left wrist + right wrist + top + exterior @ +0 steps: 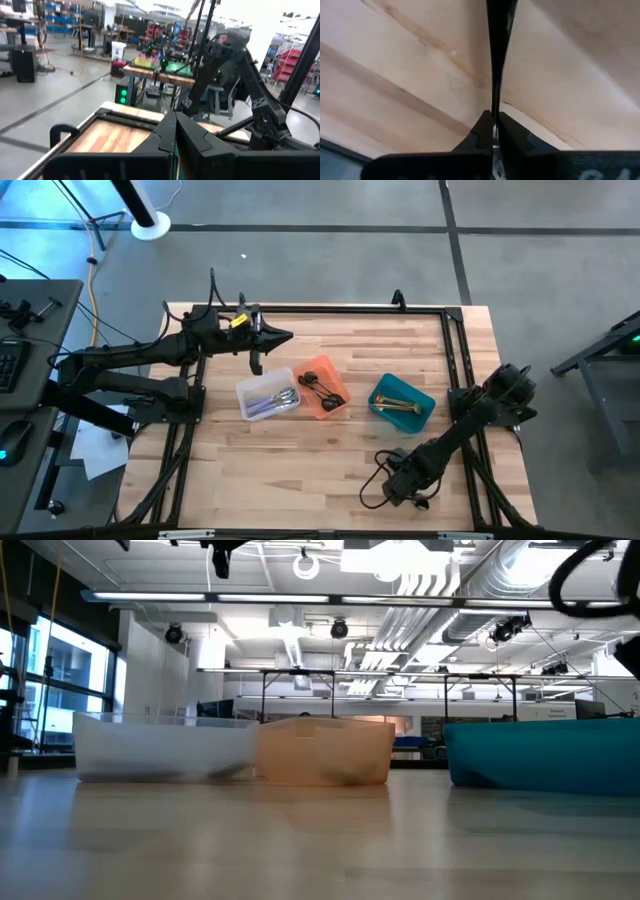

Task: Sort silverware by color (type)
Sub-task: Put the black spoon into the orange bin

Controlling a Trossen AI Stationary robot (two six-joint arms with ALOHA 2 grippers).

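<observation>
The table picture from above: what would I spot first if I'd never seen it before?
Three little bins in a row mid-table catch the eye: a clear bin with silver cutlery, an orange bin with black cutlery, and a teal bin with gold cutlery. The left gripper hangs shut near the table's far edge, and the right gripper sits shut low at the near edge.

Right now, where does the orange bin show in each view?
High view: orange bin at table centre, between the clear bin and the teal bin.
Low view: orange bin in the middle, clear bin on its left, teal bin on its right.
Left wrist view: not in it.
Right wrist view: not in it.
Shared landmark: the teal bin.
</observation>
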